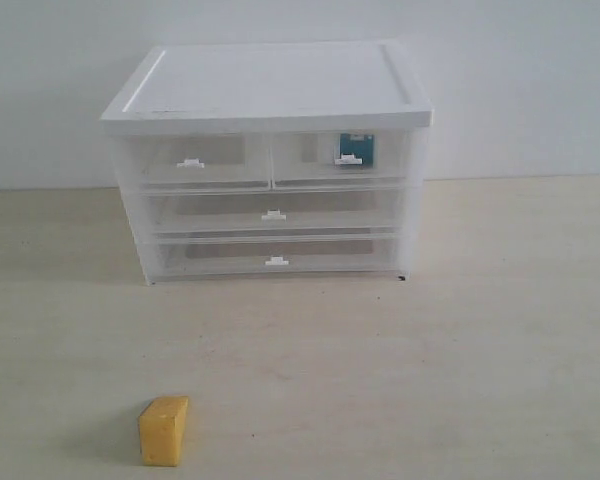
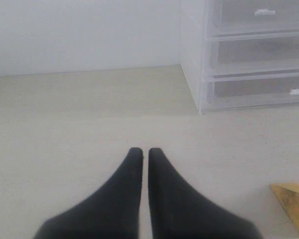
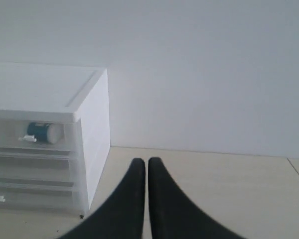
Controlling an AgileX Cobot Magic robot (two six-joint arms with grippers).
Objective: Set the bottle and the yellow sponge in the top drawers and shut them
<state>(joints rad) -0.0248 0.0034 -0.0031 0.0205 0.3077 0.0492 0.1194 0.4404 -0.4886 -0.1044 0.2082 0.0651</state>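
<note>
The yellow sponge [image 1: 164, 431] stands on the table near the front left, well in front of the white cabinet [image 1: 270, 90]; its corner also shows in the left wrist view [image 2: 292, 205]. The bottle [image 1: 356, 150] lies inside the right top drawer [image 1: 342, 158], seen through the clear front, and also shows in the right wrist view [image 3: 45, 132]. Both that drawer and the left top drawer [image 1: 192, 160] are pushed in. My left gripper [image 2: 145, 151] is shut and empty above bare table. My right gripper [image 3: 146, 161] is shut and empty, right of the cabinet. Neither arm shows in the exterior view.
Two full-width drawers [image 1: 273, 214] [image 1: 275, 260] sit below the top pair, both pushed in. A pale wall [image 1: 520, 80] stands close behind the cabinet. The wooden tabletop [image 1: 430, 370] stretches in front and to both sides.
</note>
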